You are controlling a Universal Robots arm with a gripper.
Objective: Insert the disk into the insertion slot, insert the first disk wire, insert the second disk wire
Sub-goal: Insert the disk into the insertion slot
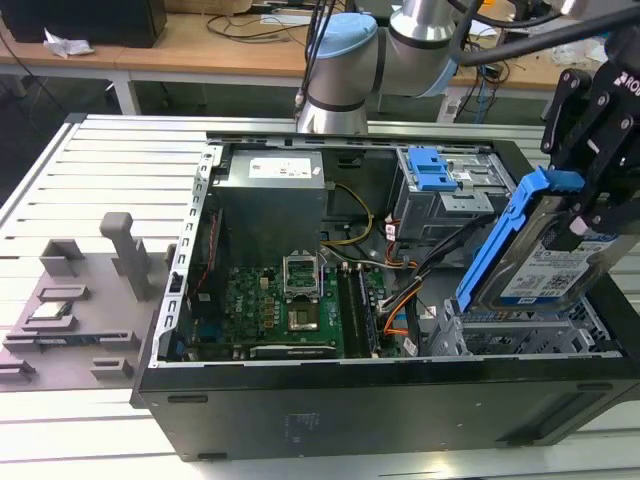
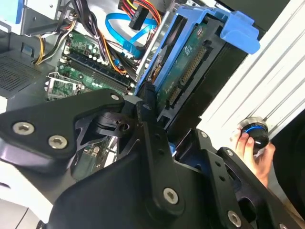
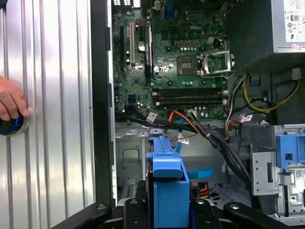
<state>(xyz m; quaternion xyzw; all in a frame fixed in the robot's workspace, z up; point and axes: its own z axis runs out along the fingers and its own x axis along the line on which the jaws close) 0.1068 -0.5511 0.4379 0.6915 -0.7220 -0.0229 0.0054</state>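
- The gripper point(image 1: 585, 215) hangs over the near corner of the open computer case point(image 1: 300, 410), at the exterior view's right. Its fingers are clamped on the upper end of the disk point(image 1: 545, 255). The gripper's upper part is cut off by the picture's edge.
- The disk is tilted, with its blue-framed edge uppermost. Its lower end is just over the insertion slot point(image 1: 520, 335), which stands inside the case at that same corner. The disk covers the slot's mouth, so I cannot tell whether the two touch.
- In the second wrist view one black finger point(image 2: 148, 119) lies against the disk's blue frame, and the disk's circuit-board side faces the camera. The opposite finger is hidden behind the gripper's body.
- Orange and black cables point(image 1: 400, 300) lie loose inside the case, between the motherboard point(image 1: 290, 300) and the insertion slot. Which of them belong to the disk cannot be made out.
- Outside the case, a person's hand point(image 3: 9, 100) rests on a round black knob point(image 3: 9, 125) on the ribbed table point(image 3: 57, 95). The hand is cut off at the picture's edge.
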